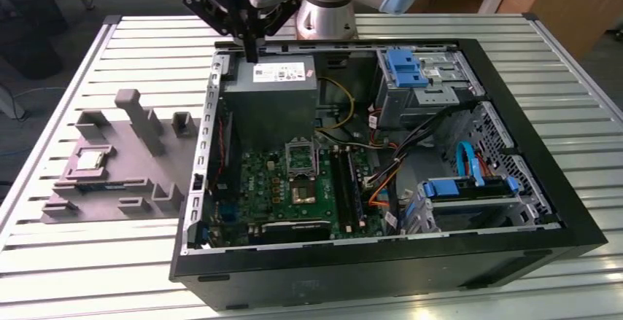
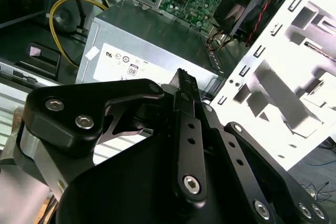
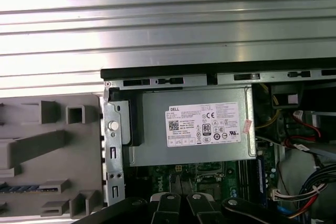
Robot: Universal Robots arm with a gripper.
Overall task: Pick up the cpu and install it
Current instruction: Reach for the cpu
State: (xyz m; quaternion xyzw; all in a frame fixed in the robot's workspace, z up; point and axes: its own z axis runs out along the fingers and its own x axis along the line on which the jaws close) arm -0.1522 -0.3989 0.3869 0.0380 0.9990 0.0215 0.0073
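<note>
The hand (image 1: 251, 49) is hanging clenched and empty just above the grey metal power box (image 1: 277, 90) inside the open computer case (image 1: 574, 218). The cpu (image 1: 90, 161) is lying well away from the hand, beyond the case wall, sitting flat in a matte grey plastic holder (image 1: 136, 189) on the ribbed metal desk (image 1: 58, 254). The chip is looking light, stiff and fragile, with a smooth metal top, so gripping opposite edges is probably safest.
</note>
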